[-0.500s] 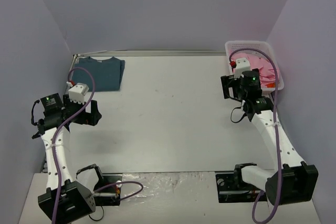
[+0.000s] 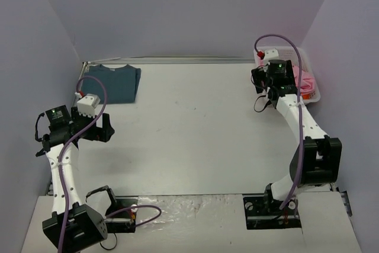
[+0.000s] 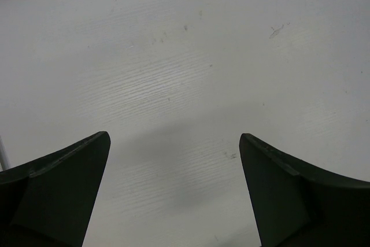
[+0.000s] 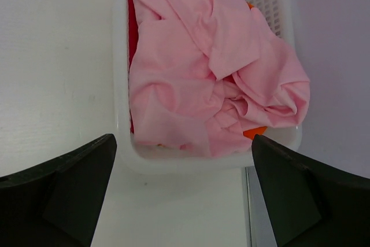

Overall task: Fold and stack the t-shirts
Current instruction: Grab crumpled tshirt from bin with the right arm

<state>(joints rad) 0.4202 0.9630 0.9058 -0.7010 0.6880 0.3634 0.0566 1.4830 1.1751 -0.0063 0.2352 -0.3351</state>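
Basket (image 4: 120, 73) now sits under my right gripper (image 4: 182, 140), just swung forward over it, spread wide, empty, above the crumpled pink shirt (image 4: 196, 85). My left gripper (image 3: 173, 135) hasn't moved, also wide; teal shirt (image 2: 112, 82) lies flat far left.

The left arm (image 2: 62, 167) and right arm (image 2: 302, 125) are white with black joints. Each has a purple cable (image 2: 105, 96) and 1 small green light (image 2: 54, 111). The left gripper (image 3: 174, 135) and right gripper (image 4: 184, 137) have black fingers (image 3: 58, 195).

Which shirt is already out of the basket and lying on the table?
The dark teal-blue shirt, lying flat at far left; the pink shirt and orange shirt sit bunched in the basket.
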